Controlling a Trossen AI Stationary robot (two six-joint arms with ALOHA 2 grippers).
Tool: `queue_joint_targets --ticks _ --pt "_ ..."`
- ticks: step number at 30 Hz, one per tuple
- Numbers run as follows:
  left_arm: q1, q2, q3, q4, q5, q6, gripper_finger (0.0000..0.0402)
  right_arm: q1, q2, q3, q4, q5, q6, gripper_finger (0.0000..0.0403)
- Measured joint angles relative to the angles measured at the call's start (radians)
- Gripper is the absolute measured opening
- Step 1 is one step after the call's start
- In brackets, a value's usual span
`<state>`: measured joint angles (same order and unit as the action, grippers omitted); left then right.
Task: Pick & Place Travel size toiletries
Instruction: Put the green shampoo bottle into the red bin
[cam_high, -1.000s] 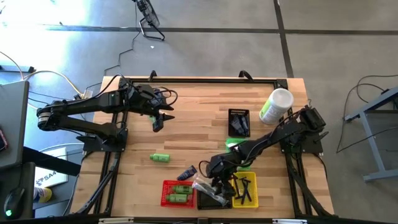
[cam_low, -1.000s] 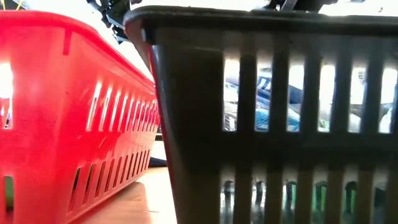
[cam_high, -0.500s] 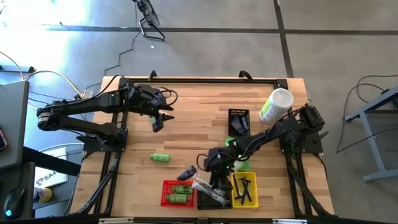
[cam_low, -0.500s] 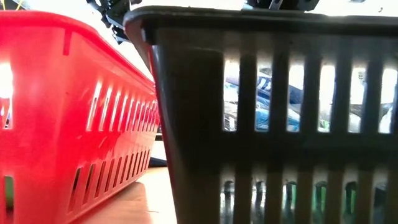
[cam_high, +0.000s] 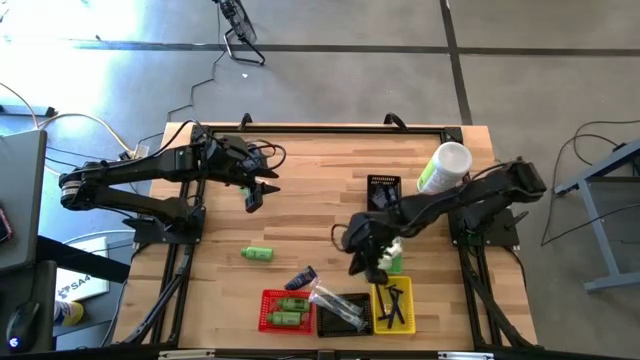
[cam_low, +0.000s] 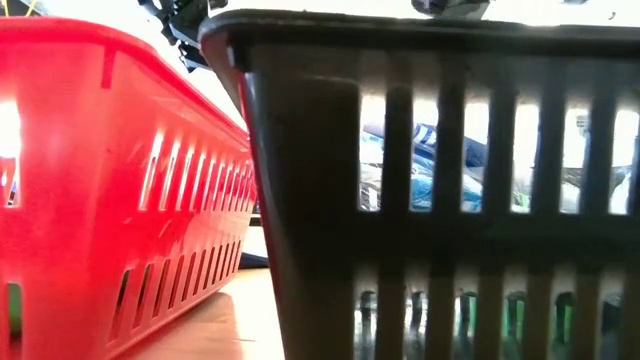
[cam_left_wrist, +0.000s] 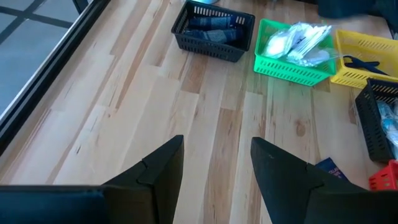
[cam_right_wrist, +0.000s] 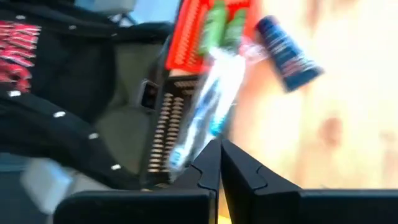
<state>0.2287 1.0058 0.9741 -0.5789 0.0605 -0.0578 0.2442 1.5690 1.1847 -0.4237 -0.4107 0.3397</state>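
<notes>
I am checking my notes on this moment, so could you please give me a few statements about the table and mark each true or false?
1. A green bottle lies alone on the bare wood, outside every basket. True.
2. The red basket is empty. False: it holds green bottles.
3. The right pincer has its fingers shut, with nothing seen between them. True.
4. The left pincer grips a navy tube. False: its fingers stand apart over bare wood, holding nothing.
5. A navy tube lies on the wood just beside the red basket. True.
6. The yellow basket holds white packets. False: it holds thin black items.
</notes>
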Motion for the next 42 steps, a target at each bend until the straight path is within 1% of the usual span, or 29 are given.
queue_joint_targets --ticks 5,10,13,16,18,21,26,30,33,37,39,42 --pt "0.0 0.0 0.0 0.006 -0.002 0.002 0.0184 -0.007 -0.123 0.0 -0.138 0.177 -0.077 0.0002" --pt "0.0 0.0 0.0 0.014 -0.015 0.006 0.0184 -0.004 -0.231 0.0 -0.23 0.302 -0.109 0.0002" --pt "0.0 0.0 0.0 0.024 -0.02 0.008 0.0184 0.002 -0.286 0.0 -0.295 0.36 -0.11 0.0002" --pt "0.0 0.0 -0.025 0.079 -0.023 0.009 0.0184 0.012 -0.336 -0.01 -0.328 0.414 -0.109 0.0002" --pt "0.0 0.0 -0.052 0.116 -0.024 0.024 0.0184 0.017 -0.372 -0.039 -0.334 0.438 -0.109 0.0002" --pt "0.0 0.0 -0.09 0.163 -0.029 0.035 0.0184 0.018 -0.428 -0.108 -0.3 0.445 -0.105 0.0002" --pt "0.0 0.0 -0.161 0.256 -0.03 0.029 0.0184 -0.01 -0.506 -0.256 -0.188 0.505 -0.126 0.0002" --pt "0.0 0.0 -0.198 0.294 -0.029 0.027 0.0184 -0.064 -0.55 -0.385 -0.017 0.517 -0.18 0.0002" --pt "0.0 0.0 -0.216 0.289 -0.03 0.026 0.0184 -0.115 -0.57 -0.477 0.144 0.517 -0.228 0.0002" --pt "0.0 0.0 -0.217 0.239 -0.031 0.004 0.0184 -0.191 -0.577 -0.575 0.374 0.518 -0.278 0.0002" --pt "0.0 0.0 -0.217 0.206 -0.062 -0.024 0.0184 -0.232 -0.576 -0.6 0.459 0.517 -0.301 0.0002" --pt "0.0 0.0 -0.217 0.14 -0.142 -0.097 0.0184 -0.293 -0.577 -0.604 0.546 0.518 -0.329 0.0002"
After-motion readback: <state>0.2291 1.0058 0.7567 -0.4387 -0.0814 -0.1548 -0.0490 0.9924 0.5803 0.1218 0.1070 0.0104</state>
